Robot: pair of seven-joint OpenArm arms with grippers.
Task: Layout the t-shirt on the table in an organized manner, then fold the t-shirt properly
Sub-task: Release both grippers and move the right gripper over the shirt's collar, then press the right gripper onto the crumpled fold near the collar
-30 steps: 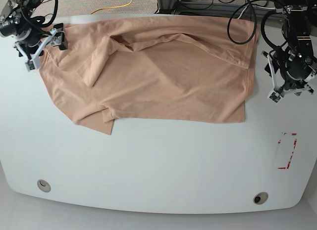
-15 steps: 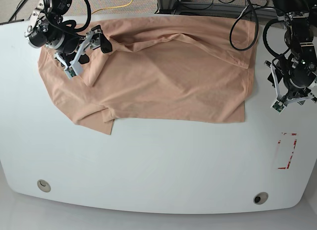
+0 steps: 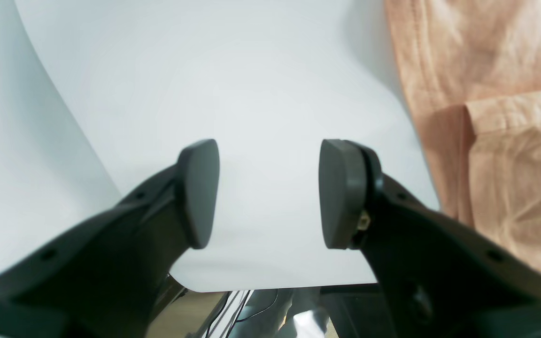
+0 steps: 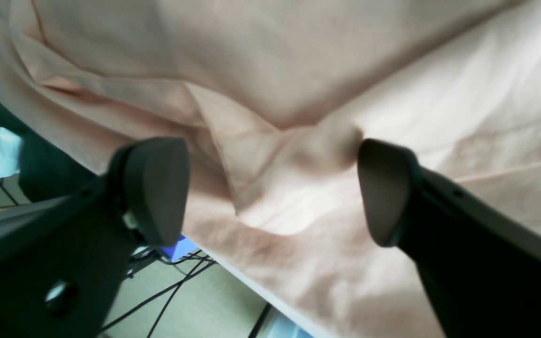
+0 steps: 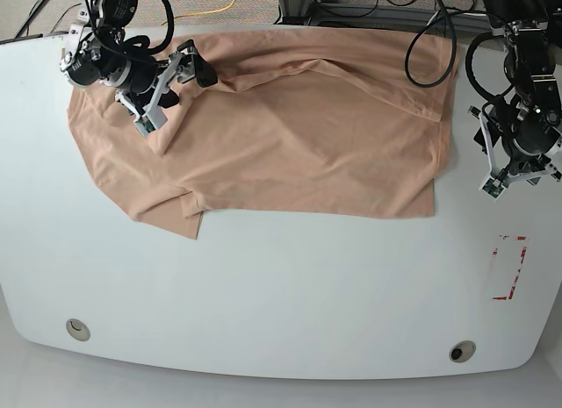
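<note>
- T-shirt (image 5: pixel 290 127) lies rumpled across the table's (image 5: pixel 263 285) far half.
- Right gripper (image 4: pixel 270 188) wide open, empty, over a raised fold (image 4: pixel 294 150).
- Left gripper (image 3: pixel 268 192) open, empty, beside the cloth.
- Risk: pinching both layers drags the whole garment.

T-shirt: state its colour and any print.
The t-shirt is plain peach-pink with no print visible, clearest in the base view.

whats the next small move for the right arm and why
Probably lower the open right gripper and close on the raised fold of the t-shirt between its fingers. That sleeve area lies bunched over the body, so it likely needs pulling outward to flatten. The left gripper hangs open over bare table.
</note>
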